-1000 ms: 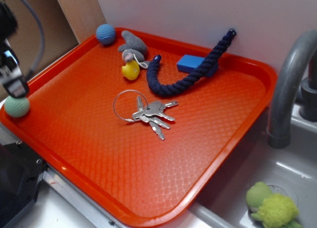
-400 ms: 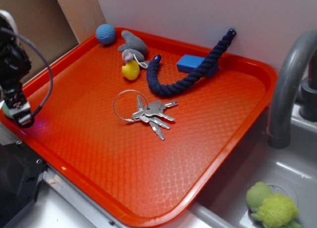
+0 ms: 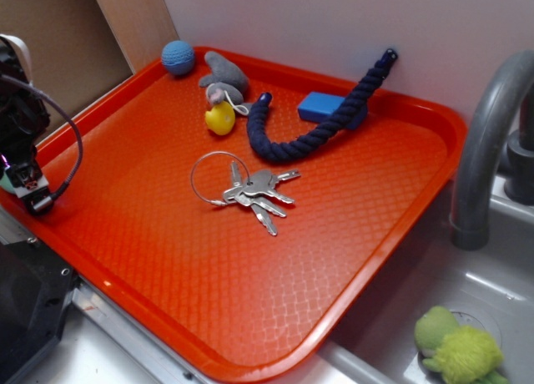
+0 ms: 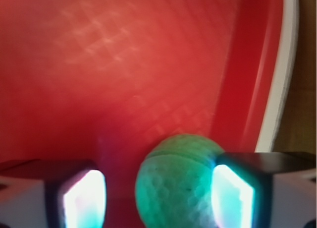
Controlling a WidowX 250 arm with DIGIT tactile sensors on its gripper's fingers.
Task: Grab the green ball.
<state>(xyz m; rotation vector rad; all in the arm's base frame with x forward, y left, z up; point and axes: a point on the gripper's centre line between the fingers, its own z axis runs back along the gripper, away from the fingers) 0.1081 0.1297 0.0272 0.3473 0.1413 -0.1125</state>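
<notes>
In the wrist view the green ball (image 4: pixel 176 186), a pale mint crocheted ball, lies on the orange tray (image 4: pixel 124 79) between my gripper's (image 4: pixel 158 198) two fingers. It touches the right finger (image 4: pixel 233 196), and a red gap separates it from the left finger (image 4: pixel 84 200). The gripper is open. In the exterior view the gripper (image 3: pixel 29 192) is down at the tray's left rim, and only a sliver of the green ball (image 3: pixel 6 182) shows behind it.
On the tray (image 3: pixel 350 234) lie a key ring (image 3: pixel 246 188), a navy rope (image 3: pixel 321 121), a blue block (image 3: pixel 321 106), a yellow duck (image 3: pixel 220 118), a grey toy (image 3: pixel 225 73) and a blue ball (image 3: pixel 178 57). A faucet (image 3: pixel 488 142) and a lime plush (image 3: pixel 459 346) are at the right.
The gripper has come down from above the green ball to the tray's left rim. It now straddles the ball and hides most of it in the exterior view.
</notes>
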